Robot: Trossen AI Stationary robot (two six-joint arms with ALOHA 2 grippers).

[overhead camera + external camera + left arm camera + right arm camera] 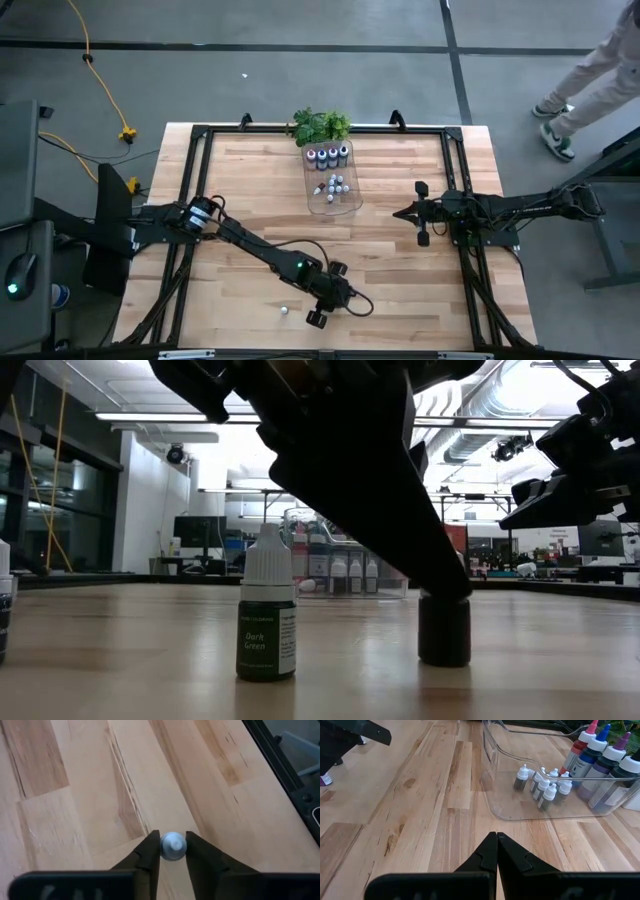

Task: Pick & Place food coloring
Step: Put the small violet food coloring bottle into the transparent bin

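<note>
- Closing on one small bottle (173,846): left gripper (172,852) at table's 6 o'clock edge, a finger either side of white cap, touching or nearly so; firm grip not confirmed.
- Step judged: pick, on upright black bottle.
- Next calls for: squeeze, straight lift, carry toward clear tray (333,203) at 12 o'clock, holding remaining food coloring.
- Waiting at 3 o'clock: right gripper (497,851), fingers together, empty.
- Hidden: finger contact in low view; tray bottle labels unreadable.

bottle (173,845) body hidden, person (590,85) cut off
</note>
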